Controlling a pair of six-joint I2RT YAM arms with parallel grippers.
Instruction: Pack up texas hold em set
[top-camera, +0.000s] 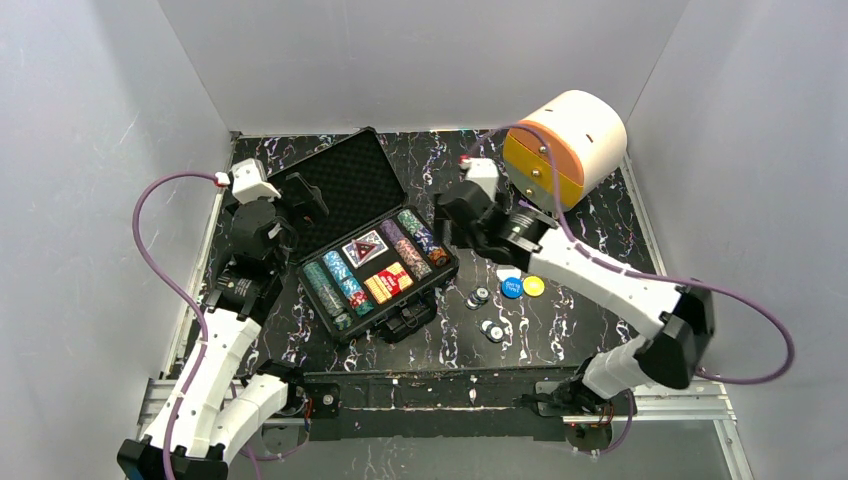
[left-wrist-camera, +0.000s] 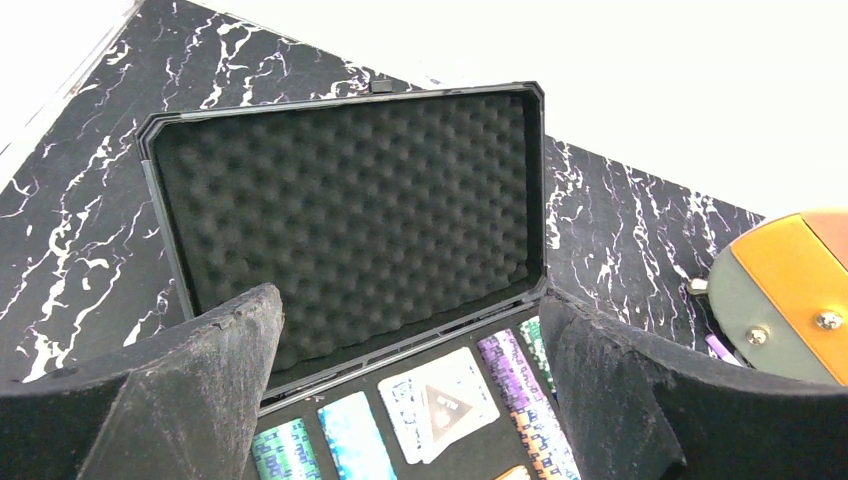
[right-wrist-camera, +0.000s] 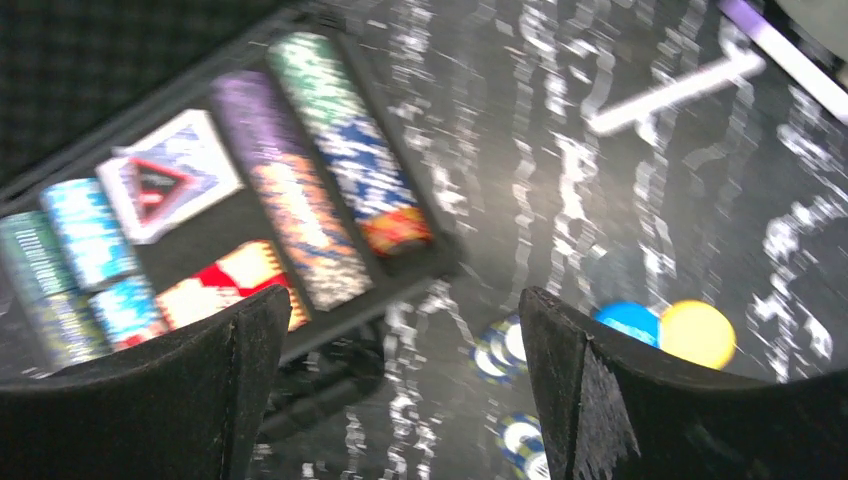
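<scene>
The black hard case (top-camera: 352, 178) lies open at the middle of the table, its foam-lined lid (left-wrist-camera: 350, 210) leaning back. Its tray holds multicoloured chip rows (top-camera: 335, 285), a card deck (left-wrist-camera: 440, 400) and a red-and-yellow pack (top-camera: 389, 282). Loose chips (top-camera: 480, 297) (right-wrist-camera: 500, 345) rest on the table to the right of the case, next to a blue button (top-camera: 511, 287) and a yellow button (top-camera: 534, 286). My left gripper (left-wrist-camera: 410, 305) hovers open beside the lid's left end. Above the case's right end, my right gripper (right-wrist-camera: 400, 305) stands open and empty.
A cream-and-orange round drawer box (top-camera: 565, 145) stands at the back right, close behind the right arm. The case's handle (right-wrist-camera: 320, 385) sticks out toward the near edge. White walls enclose the black marbled table (top-camera: 600, 230) on three sides.
</scene>
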